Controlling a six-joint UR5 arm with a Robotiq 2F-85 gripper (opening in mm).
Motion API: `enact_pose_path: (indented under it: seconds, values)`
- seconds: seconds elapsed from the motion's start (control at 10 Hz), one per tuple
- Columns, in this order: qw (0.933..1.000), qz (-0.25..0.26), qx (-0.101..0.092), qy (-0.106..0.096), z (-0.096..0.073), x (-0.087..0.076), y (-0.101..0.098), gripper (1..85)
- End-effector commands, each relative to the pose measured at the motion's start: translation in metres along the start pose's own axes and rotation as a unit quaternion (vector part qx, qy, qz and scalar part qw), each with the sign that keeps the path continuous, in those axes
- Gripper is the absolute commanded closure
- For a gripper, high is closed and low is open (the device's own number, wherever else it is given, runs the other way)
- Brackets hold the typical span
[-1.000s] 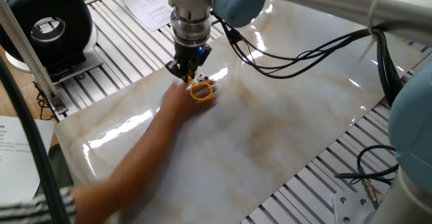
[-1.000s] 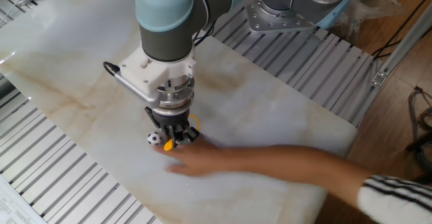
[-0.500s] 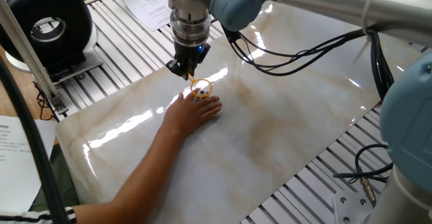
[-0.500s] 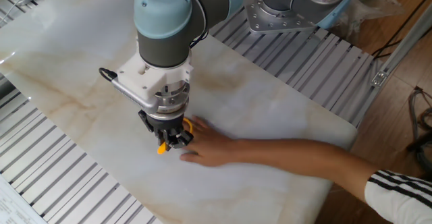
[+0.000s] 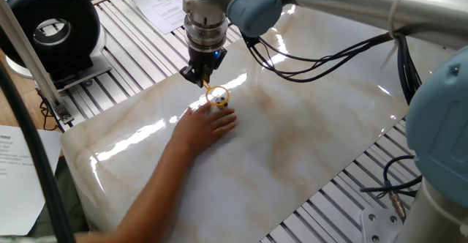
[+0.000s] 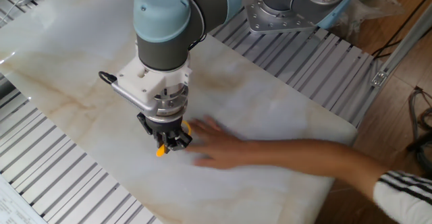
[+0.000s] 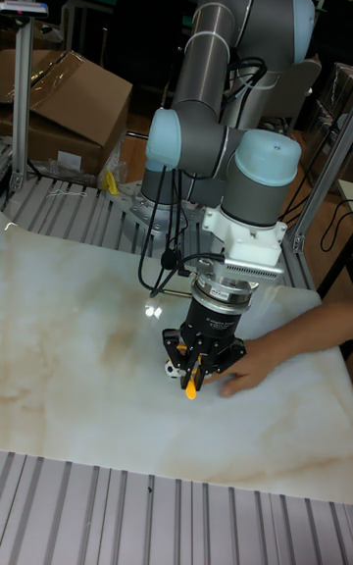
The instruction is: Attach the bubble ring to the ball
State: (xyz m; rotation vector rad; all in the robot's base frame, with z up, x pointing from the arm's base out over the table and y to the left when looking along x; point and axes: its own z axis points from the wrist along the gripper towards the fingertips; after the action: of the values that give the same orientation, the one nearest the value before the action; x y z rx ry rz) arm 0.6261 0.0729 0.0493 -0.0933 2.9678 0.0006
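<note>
Gripper: the gripper (image 5: 202, 77) is seen pointing down over the marble table (image 5: 307, 140), upper centre of one fixed view; in the other fixed view it (image 6: 167, 141) sits left of centre, and in the tall fixed view (image 7: 195, 369) at mid-frame.
Jaws: the jaws are pinched on the yellow handle of the ring, whose tip is seen sticking out below the fingers in the other fixed view and the tall fixed view.
Ring: the ring (image 5: 217, 95) is shown as a thin yellow-orange hoop just below and right of the gripper, close to the tabletop; in the other fixed view only a yellow bit (image 6: 160, 151) is seen under the gripper, and in the tall fixed view an orange stub (image 7: 190, 387).
Ball: the ball (image 5: 220, 102) is seen as a small white speck with dark marks inside the hoop, at the fingertips of the hand; whether the hoop touches it cannot be told.
Hand: a person's hand (image 5: 207, 126) is laid flat on the table, reaching in from the lower left of one fixed view, fingertips right at the ring; from the right in the other fixed view (image 6: 219, 143) and the tall fixed view (image 7: 257, 364).
Background: a round black device (image 5: 50, 31) is placed at the upper left, off the marble.
</note>
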Motion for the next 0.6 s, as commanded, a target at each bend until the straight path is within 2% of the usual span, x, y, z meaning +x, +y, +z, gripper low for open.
enact_pose_path:
  seconds: [0.0, 0.3, 0.5]
  values:
    - [0.9999, -0.003, -0.008, -0.01, 0.009, -0.003, -0.002, 84.3]
    - [0.9995, 0.0, -0.025, -0.016, 0.02, 0.001, 0.001, 84.3]
    - [0.9994, 0.0, -0.027, -0.02, 0.027, 0.003, -0.001, 84.3]
